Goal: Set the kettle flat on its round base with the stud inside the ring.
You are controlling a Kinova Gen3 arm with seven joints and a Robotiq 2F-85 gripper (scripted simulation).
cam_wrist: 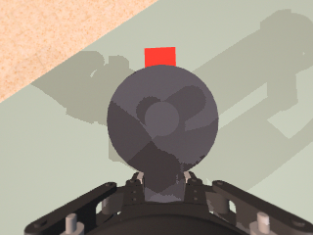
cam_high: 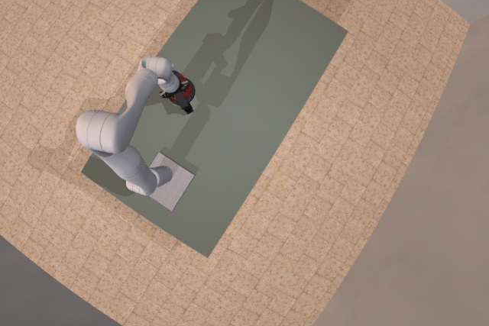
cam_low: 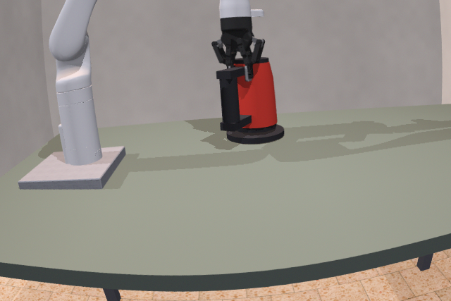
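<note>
The red kettle [cam_low: 259, 98] [cam_high: 189, 88] with its black handle [cam_low: 229, 101] [cam_high: 186, 106] stands upright on the round black base [cam_low: 254, 136], and its bottom ring meets the disk. In the wrist view I see its dark lid and knob [cam_wrist: 163, 119] from above, with the red spout [cam_wrist: 159, 57] beyond. My gripper [cam_low: 238, 70] [cam_wrist: 163, 175] [cam_high: 179, 92] comes down from above and is shut on the handle's top bar beside the lid. The base's stud is hidden under the kettle.
The arm's grey mount plate [cam_low: 54, 175] [cam_high: 179, 186] sits at the table's [cam_low: 218, 199] [cam_high: 257, 117] near left. The table edge runs close behind the kettle, with tiled floor [cam_wrist: 49, 34] beyond.
</note>
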